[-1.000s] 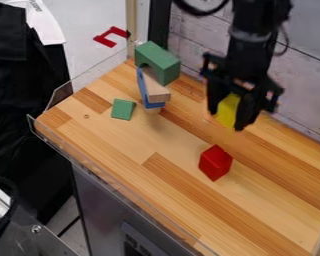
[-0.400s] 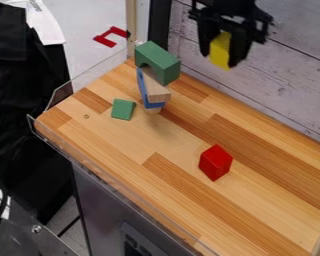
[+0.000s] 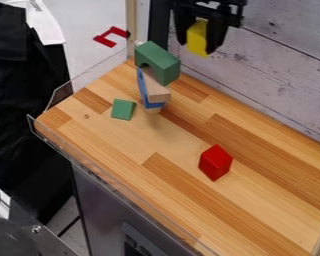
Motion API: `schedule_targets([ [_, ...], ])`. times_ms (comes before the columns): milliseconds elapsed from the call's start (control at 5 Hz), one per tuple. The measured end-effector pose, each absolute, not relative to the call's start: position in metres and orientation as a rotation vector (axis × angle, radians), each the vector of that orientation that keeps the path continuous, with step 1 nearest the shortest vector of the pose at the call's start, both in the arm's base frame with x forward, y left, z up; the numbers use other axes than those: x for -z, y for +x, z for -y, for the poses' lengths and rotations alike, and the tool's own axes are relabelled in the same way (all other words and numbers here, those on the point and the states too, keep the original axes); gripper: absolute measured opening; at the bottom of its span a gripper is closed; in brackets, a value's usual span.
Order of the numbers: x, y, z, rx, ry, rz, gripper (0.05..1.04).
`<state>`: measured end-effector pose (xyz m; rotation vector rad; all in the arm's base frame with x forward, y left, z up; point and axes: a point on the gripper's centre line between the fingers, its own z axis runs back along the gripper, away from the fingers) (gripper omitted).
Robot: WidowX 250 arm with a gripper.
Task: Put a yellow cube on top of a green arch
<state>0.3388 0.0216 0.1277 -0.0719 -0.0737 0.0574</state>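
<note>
Yellow block, smooth-faced and cube-like (image 3: 197,38), is up off the work surface, held in the black two-finger gripper (image 3: 201,36) at the top of the view, right of and above the green arch block (image 3: 157,62). Jaws closed about the yellow block, one finger on either side, its lower end poking out beneath them. The grasp and the lift are done, then; left to do, by my reading: bring the block over the arch, lower it, let go, back away. Arch sits atop a small stack: pale wooden block (image 3: 154,88) directly under it, blue block (image 3: 149,96) below and beside that, another bit of pale wood (image 3: 152,110) at the foot. Arch's top face bare, yellow block apart from it. Gripper pose: hanging down from the top edge, fingers pointing at the work, in front of the whitewashed plank wall (image 3: 283,65). Height looks enough to clear the arch, though one slanted view makes depth hard to judge. Stack looks narrow and uneven; I'd expect a sideways nudge or a hard set-down to topple it, so a slow, centred release seems wise.
</note>
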Motion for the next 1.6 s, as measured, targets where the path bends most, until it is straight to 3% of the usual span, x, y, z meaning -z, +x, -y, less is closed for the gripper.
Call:
schedule_targets([
  [200,-0.141,0.334,-0.034,-0.093,-0.052,0.096,0.579],
  [600,-0.141,0.326,-0.061,-0.182,-0.056,0.081,0.579],
  [1000,-0.124,0.318,-0.071,-0.207,-0.057,-0.019,0.579],
  [1600,-0.11,0.319,-0.067,-0.181,-0.075,-0.047,0.579],
])
